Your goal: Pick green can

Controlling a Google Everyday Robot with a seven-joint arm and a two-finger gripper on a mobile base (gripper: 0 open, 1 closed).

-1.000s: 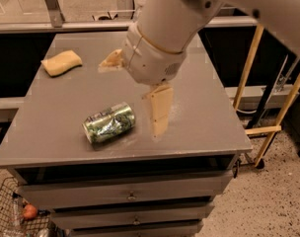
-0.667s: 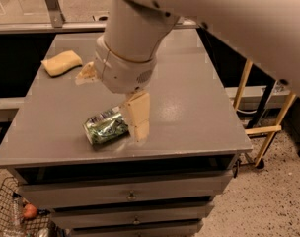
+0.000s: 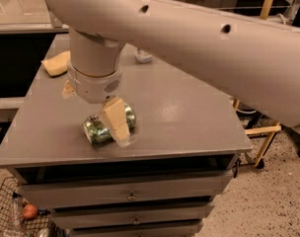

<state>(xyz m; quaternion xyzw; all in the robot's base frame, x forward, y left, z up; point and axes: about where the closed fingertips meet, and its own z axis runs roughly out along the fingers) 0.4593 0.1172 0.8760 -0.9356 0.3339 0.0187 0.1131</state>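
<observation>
The green can [image 3: 94,129] lies on its side near the front left of the grey table top [image 3: 189,112]. It is shiny metal with mottled green print, and its silver end faces front left. My gripper [image 3: 94,114] hangs from the large white arm directly over the can and is open. The near tan finger [image 3: 115,124] is down in front of the can's right half and hides part of it. The far finger [image 3: 68,89] shows only a little behind the white wrist. The can sits between the two fingers.
A yellow sponge [image 3: 56,63] lies at the table's back left. The base of a clear bottle [image 3: 143,57] stands at the back, partly hidden by the arm. Drawers [image 3: 132,195] are below the top. A wire basket [image 3: 17,216] sits on the floor left, a yellow frame [image 3: 261,132] right.
My gripper has moved left and down towards the can and now straddles it. The can has not moved.
</observation>
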